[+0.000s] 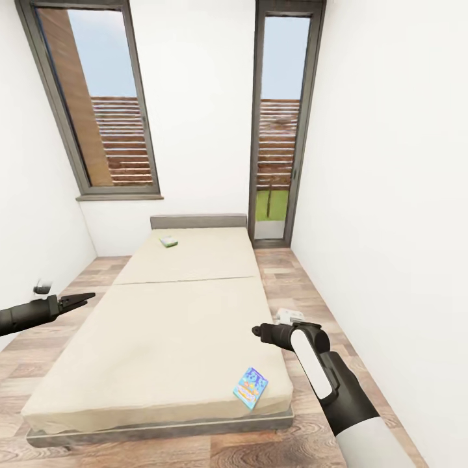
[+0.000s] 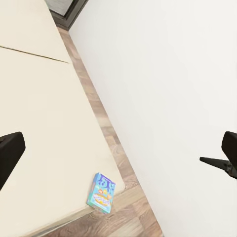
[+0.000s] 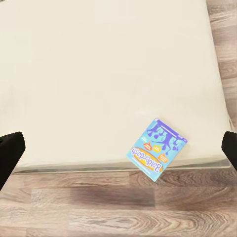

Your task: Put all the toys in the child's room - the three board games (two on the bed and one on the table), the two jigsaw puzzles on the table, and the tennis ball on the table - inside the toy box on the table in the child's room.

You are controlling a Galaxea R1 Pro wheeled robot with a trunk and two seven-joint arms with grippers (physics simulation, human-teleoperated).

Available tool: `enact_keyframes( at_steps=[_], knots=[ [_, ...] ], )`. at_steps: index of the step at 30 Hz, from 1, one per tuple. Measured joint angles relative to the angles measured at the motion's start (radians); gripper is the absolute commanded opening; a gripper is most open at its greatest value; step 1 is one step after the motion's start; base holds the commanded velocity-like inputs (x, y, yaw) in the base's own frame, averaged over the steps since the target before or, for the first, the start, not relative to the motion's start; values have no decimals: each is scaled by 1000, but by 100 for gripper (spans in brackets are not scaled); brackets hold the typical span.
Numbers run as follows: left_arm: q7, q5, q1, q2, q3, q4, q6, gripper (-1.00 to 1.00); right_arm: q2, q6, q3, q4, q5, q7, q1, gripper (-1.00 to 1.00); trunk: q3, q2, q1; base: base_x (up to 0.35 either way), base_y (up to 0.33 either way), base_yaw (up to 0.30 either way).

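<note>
A small blue board game (image 1: 251,388) lies flat on the near right corner of the beige bed (image 1: 162,325), close to the mattress edge. It also shows in the left wrist view (image 2: 101,192) and the right wrist view (image 3: 156,144). A second board game, green-edged (image 1: 169,241), lies far off near the headboard. My right gripper (image 1: 259,331) hovers above the bed's right edge, a little beyond the blue box, open and holding nothing (image 3: 118,148). My left gripper (image 1: 83,299) hangs over the floor by the bed's left side, open and holding nothing (image 2: 118,153).
Wood plank floor (image 1: 305,292) runs in narrow strips along both sides of the bed. A white wall (image 1: 390,227) stands close on the right. A glass door (image 1: 276,130) and a window (image 1: 97,97) are in the far wall behind the grey headboard (image 1: 198,221).
</note>
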Motion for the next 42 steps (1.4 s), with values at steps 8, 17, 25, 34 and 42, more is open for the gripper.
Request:
enact_keyframes(
  at_steps=[8, 17, 25, 34, 42],
  knots=[
    [0, 1, 0, 0, 0, 0, 0, 100, 0, -1, 0, 1, 0, 0, 0, 100, 1, 0, 0, 0, 1, -12],
    [-6, 3, 0, 10, 0, 1, 3, 100, 0, -3, 1, 2, 0, 1, 0, 100, -5, -14, 8, 0, 0, -2],
    [-8, 5, 0, 15, 0, 1, 3, 100, 15, -3, 1, 23, 4, 1, 0, 100, -30, -70, 38, 0, 0, 0],
    [-8, 4, 0, 16, 1, 1, 4, 100, 25, -16, 0, 55, 7, 1, 0, 100, -58, -133, 73, 0, 0, 0],
    [-8, 4, 0, 16, 1, 1, 4, 100, 26, -39, -2, 65, 0, 1, 0, 100, -83, -189, 103, 0, 0, 0]
  ],
)
